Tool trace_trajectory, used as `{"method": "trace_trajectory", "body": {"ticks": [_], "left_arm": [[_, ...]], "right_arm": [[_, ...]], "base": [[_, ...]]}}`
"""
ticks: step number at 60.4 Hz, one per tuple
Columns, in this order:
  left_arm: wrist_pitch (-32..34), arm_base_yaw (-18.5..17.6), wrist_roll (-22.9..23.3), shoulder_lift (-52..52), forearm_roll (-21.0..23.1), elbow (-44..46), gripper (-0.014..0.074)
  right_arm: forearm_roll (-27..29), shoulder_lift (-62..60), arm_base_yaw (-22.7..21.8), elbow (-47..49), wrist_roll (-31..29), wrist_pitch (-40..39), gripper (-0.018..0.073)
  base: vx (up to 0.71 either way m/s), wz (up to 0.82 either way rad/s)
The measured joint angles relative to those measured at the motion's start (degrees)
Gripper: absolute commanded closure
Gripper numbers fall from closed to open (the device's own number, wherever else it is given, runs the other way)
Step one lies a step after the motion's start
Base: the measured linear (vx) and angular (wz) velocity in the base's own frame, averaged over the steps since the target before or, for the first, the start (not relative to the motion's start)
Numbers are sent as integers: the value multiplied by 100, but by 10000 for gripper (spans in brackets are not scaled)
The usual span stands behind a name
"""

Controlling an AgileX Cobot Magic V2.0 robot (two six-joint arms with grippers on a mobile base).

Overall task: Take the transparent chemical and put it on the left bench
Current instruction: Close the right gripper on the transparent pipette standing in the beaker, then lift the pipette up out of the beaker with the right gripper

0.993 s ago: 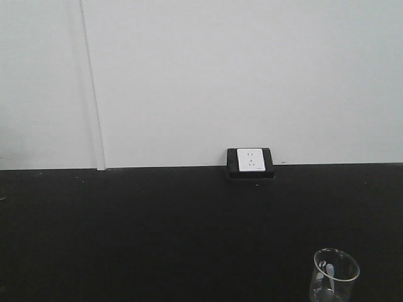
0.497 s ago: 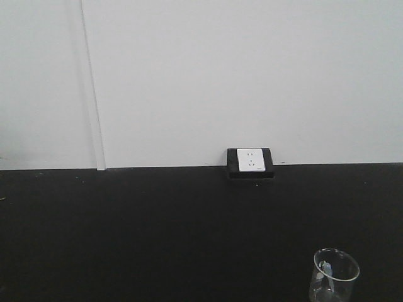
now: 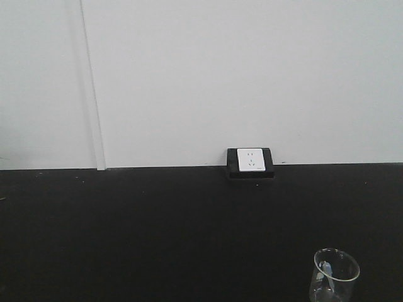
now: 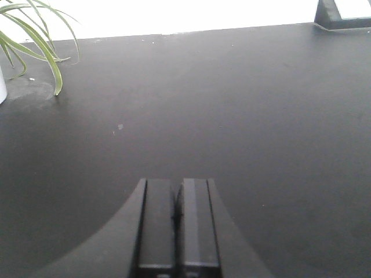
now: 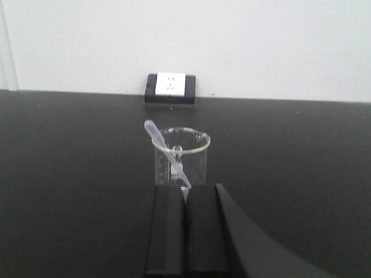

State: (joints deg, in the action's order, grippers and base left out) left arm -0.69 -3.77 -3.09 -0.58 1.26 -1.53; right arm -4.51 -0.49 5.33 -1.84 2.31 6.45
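Beaker (image 5: 181, 156) stands upright on the black counter (image 3: 157, 233), clear glass w/ no liquid I can make out; in the front view it's at 5 o'clock, cut by the bottom edge (image 3: 335, 277). A dropper (image 5: 165, 147) leans inside it, bulb poking over the rim toward 10 o'clock. In the right wrist view the right fingers (image 5: 168, 231) sit at 6 o'clock of the beaker, just short of it, pressed together w/ only a seam btwn them, gripping nothing. Socket (image 5: 170, 87) is at the wall, 12 o'clock beyond the beaker, well apart. Left fingers (image 4: 156, 223) are likewise pinched together w/ nothing held, over bare counter, w/ plant leaves (image 4: 29, 40) at 10 o'clock. Left bench isn't in any view. Risks, as I judge them: if the arm advances w/o spreading the fingers first, the tips butt the glass & shove or tip it. Once spread, the 9 o'clock finger could snag the dropper bulb & lever the beaker over. Smooth glass may slip if gripped too high or too lightly; too hard could crack it. The loose dropper could swing out during the carry to the other bench.
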Motion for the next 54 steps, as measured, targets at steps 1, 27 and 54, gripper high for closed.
{"method": "trace_trajectory", "body": {"ticks": [1,27,54], "left_arm": [[0,0,0,0,0,0,600],[0,0,0,0,0,0,600],[0,0,0,0,0,0,600]], "right_arm": [[0,0,0,0,0,-64,566],[-485,1477,0,1867,-173,-4,559],[-548,4428,0,2180,-88,-978,400]], "base": [[0,0],[0,0],[0,0]]}}
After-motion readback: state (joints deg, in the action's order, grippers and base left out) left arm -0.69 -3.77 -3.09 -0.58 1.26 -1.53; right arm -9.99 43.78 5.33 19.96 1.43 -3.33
